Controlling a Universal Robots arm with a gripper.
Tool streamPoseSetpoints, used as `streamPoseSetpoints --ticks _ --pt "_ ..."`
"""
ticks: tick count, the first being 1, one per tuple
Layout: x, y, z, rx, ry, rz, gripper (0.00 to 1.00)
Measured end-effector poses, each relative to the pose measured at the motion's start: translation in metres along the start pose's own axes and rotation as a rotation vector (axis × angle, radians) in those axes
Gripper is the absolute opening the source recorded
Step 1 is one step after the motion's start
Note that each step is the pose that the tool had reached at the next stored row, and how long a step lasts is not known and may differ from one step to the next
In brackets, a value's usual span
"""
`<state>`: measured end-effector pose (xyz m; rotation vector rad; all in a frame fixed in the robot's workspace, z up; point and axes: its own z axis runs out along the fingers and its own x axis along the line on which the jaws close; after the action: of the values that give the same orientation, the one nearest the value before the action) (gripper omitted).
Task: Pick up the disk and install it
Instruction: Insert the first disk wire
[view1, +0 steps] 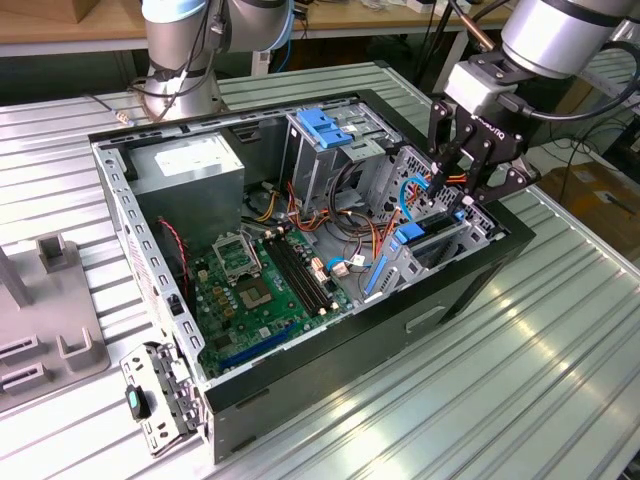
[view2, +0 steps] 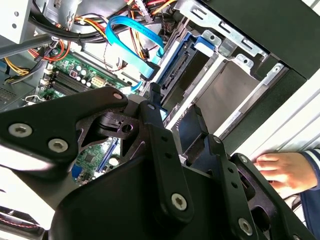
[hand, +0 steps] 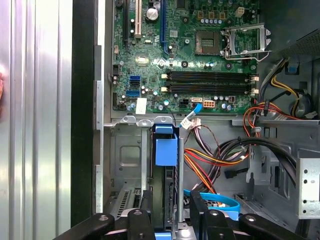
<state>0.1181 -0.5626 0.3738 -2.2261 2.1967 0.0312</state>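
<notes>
You are working in a robotics lab or electronics workshop. An open desktop computer case (view1: 330, 380) lies on its side on a ribbed aluminium table (view1: 520, 380), its green motherboard (view1: 265, 290) and coloured cables (view1: 350, 215) laid bare, with a grey robot arm (view1: 560, 35) and its black gripper (view1: 462, 195) hanging over one end of the case. Behind the table you see wooden benches (view1: 60, 35). A cardboard box (view1: 600, 195) sits beyond the table's edge at the exterior view's right, and a grey slotted fixture (view1: 50, 340) stands on the table at the exterior view's left.

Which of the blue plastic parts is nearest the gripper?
The disk's blue carrier in the bay under the gripper; the blue bracket sits atop the cage, farther off.
</notes>
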Motion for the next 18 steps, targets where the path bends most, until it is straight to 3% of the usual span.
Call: streamPoseSetpoints --ticks 18 --pt "-0.0035 -0.0001 0.0032 0.0000 0.0000 0.000 0.43"
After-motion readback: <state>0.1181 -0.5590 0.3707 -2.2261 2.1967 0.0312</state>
